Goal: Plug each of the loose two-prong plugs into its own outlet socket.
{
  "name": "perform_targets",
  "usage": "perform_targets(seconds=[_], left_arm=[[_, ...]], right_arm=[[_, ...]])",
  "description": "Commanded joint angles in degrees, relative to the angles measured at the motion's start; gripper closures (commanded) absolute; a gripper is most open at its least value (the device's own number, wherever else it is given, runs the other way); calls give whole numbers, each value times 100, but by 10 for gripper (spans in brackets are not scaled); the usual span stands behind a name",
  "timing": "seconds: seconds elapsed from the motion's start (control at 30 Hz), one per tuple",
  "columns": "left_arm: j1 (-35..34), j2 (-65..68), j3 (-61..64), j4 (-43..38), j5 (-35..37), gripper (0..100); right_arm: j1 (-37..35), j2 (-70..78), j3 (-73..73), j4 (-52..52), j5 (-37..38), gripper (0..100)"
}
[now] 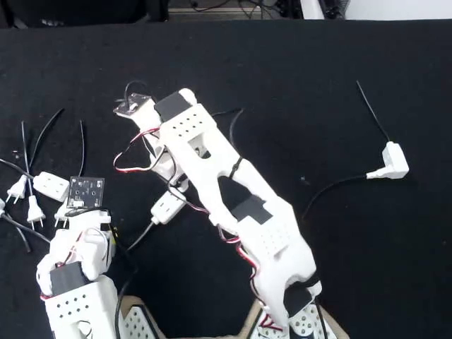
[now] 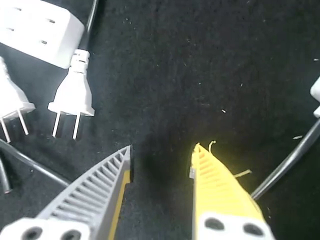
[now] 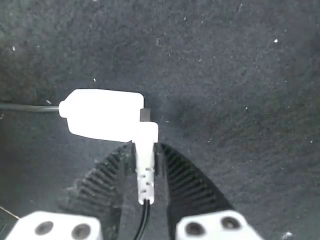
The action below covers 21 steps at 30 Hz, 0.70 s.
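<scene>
In the right wrist view my right gripper (image 3: 145,148) is shut on a white plug (image 3: 145,170) whose head meets the side of a white outlet socket (image 3: 102,115). From above, that socket (image 1: 167,205) lies just below the right gripper (image 1: 175,185) at mid-table. My left gripper (image 2: 162,150) is open over bare cloth. Ahead of it lie a loose two-prong plug (image 2: 72,96), a second plug (image 2: 11,106) and another white socket block (image 2: 40,30). In the high view these plugs (image 1: 34,210) and that socket (image 1: 51,185) sit at the far left.
A white socket with a plug (image 1: 393,162) in it, each with a black cable, lies alone at the right of the black table (image 1: 318,70). Thin black cables (image 1: 42,134) trail across the left side. A black cable (image 2: 285,167) runs beside the left gripper's yellow finger.
</scene>
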<state>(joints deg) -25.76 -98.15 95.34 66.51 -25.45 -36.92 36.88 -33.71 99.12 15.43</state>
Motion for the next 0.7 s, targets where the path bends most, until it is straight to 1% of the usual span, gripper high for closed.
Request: perform_targets(seconds=[0.0,0.2,0.3,0.47,0.67], left_arm=[[-48,-9,-57,-44,-44,802],[-48,-9,-48,-44,-44,802],[-48,-9,-48,-44,-44,802],[-48,-9,-48,-35,-44,802],[-48,-9,-57,0,-44,802]], right_arm=[[-26,-119,66,202,18,988],[-26,-505,119,211,18,988],[-35,-954,479,211,18,988],[-360,-1314,1147,202,18,988],[-273,-1156,875,193,26,988]])
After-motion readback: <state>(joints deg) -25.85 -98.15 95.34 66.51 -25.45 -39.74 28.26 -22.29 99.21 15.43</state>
